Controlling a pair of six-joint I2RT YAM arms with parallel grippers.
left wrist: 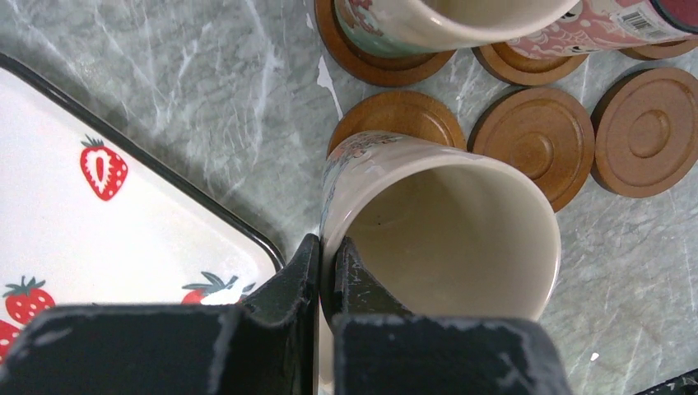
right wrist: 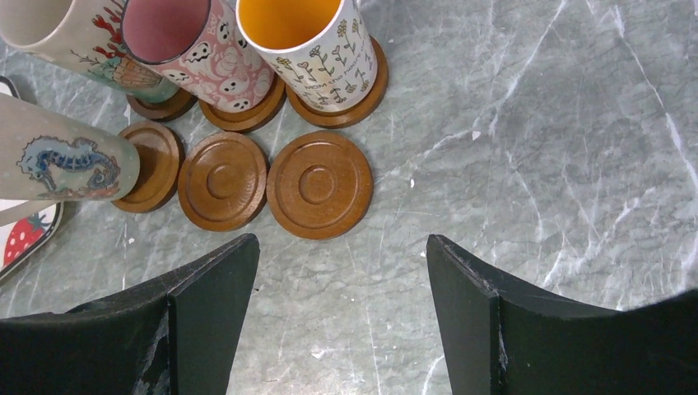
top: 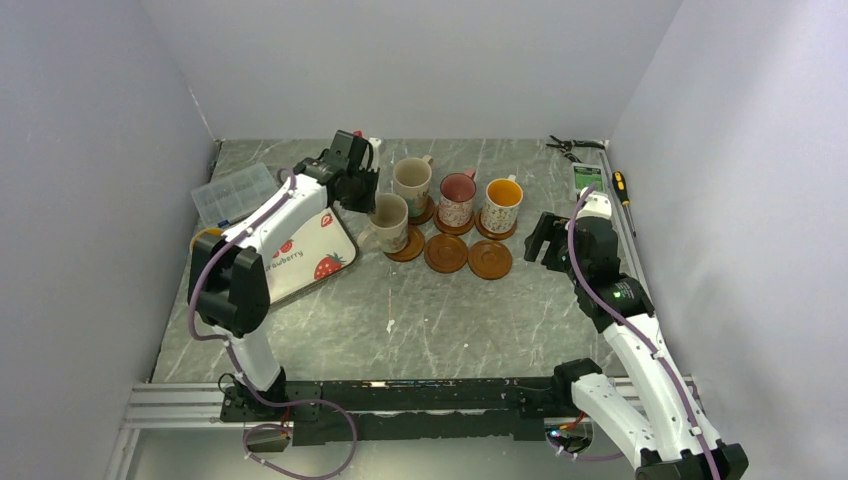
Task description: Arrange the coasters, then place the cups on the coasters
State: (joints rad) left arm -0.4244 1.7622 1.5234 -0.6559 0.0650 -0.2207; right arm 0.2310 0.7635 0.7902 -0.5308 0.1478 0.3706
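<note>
Left jaws: clenched across the mug point(left wrist: 444, 222) rim, so you hold it upright.
Mug: over front-left coaster point(left wrist: 399, 115); seated or not, you cannot tell.
Right jaws: released, parked aside, leaving you room.

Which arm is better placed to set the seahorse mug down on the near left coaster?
Left. The left hand is shut on the rim of the seahorse mug, over that coaster. The right hand is open, empty and off to the side.

Grey marble table point(top: 400, 320), plain white walls point(top: 420, 60)
</note>
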